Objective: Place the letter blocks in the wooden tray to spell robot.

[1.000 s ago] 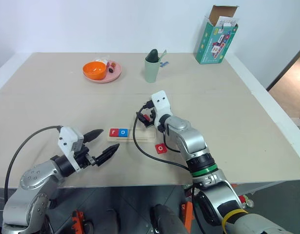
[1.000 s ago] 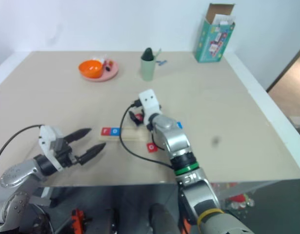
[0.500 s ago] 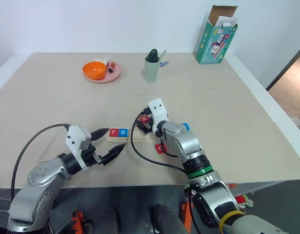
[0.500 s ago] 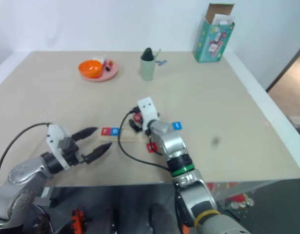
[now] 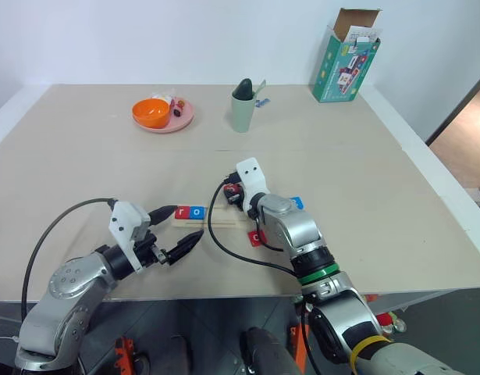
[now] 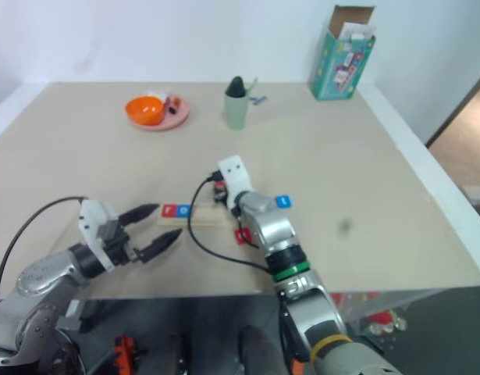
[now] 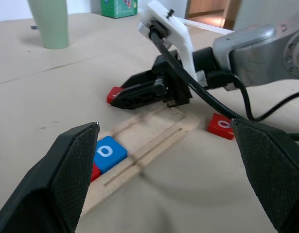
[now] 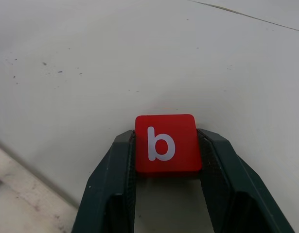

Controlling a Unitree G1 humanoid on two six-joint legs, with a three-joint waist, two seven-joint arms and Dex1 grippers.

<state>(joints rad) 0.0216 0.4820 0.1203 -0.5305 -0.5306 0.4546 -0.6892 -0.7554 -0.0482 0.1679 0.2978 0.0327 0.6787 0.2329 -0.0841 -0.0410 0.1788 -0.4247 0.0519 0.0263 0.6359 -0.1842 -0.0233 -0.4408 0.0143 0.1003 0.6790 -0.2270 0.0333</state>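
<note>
Closest to us, our left gripper (image 5: 176,234) hangs just above the table (image 5: 380,180) with its two fingers spread wide and nothing in them. Right past it lies the tray (image 7: 154,141), with a red r (image 5: 183,211) and a blue o (image 5: 197,211) sitting at its left end. A red o (image 5: 257,237) lies beside its right end. Our right gripper (image 8: 166,160) squeezes the red b (image 8: 165,143) just behind the tray. A blue block (image 5: 297,203) lies further right. Far back stand a plate (image 5: 177,119), a cup (image 5: 241,113) and a box (image 5: 346,66).
</note>
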